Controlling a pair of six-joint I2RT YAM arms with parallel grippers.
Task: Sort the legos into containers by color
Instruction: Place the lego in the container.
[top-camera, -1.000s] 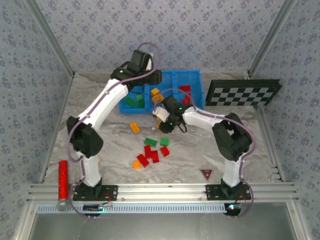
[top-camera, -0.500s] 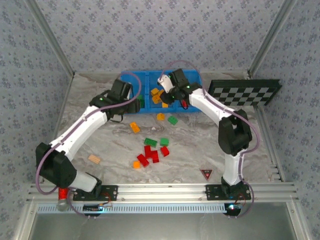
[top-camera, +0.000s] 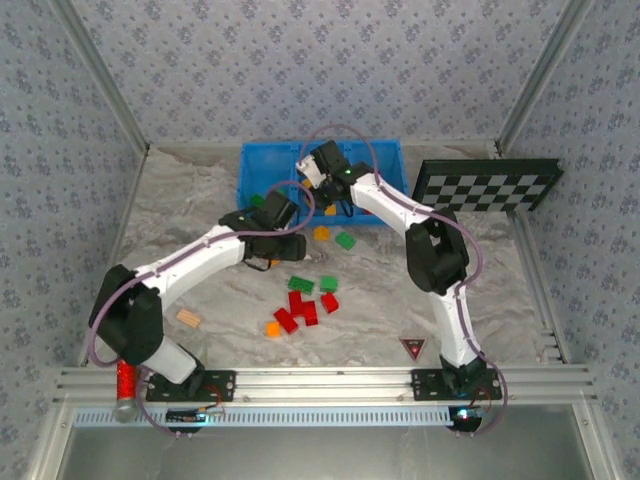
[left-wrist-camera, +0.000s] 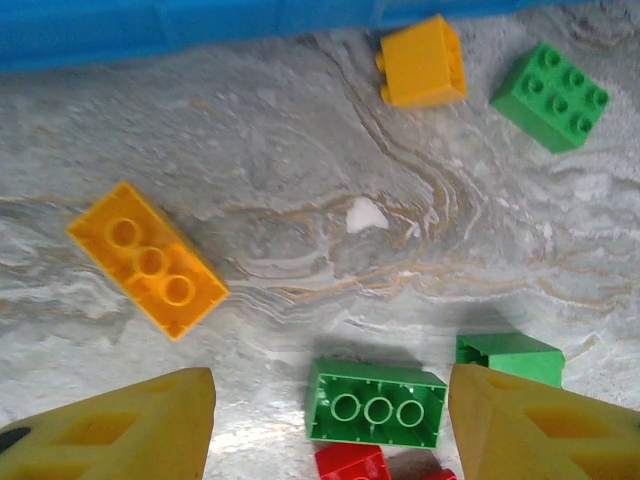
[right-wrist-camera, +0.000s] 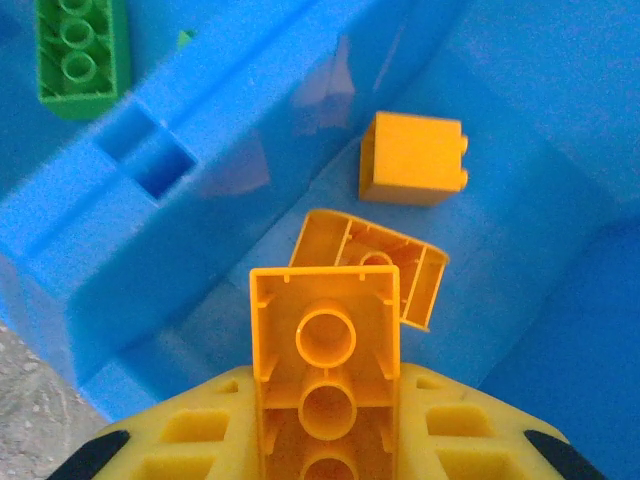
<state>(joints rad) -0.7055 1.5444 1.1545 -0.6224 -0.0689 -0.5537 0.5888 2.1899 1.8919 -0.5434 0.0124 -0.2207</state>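
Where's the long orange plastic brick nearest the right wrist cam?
Right wrist view, lower centre: the long orange plastic brick is clamped in the right gripper over the blue plastic bin's middle compartment, above two loose orange bricks.

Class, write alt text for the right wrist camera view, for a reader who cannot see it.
The right end effector grips a long orange brick, hollow underside facing the camera, above a compartment of the blue bin. Two more orange bricks lie in that compartment, and a green brick lies in the neighbouring one.
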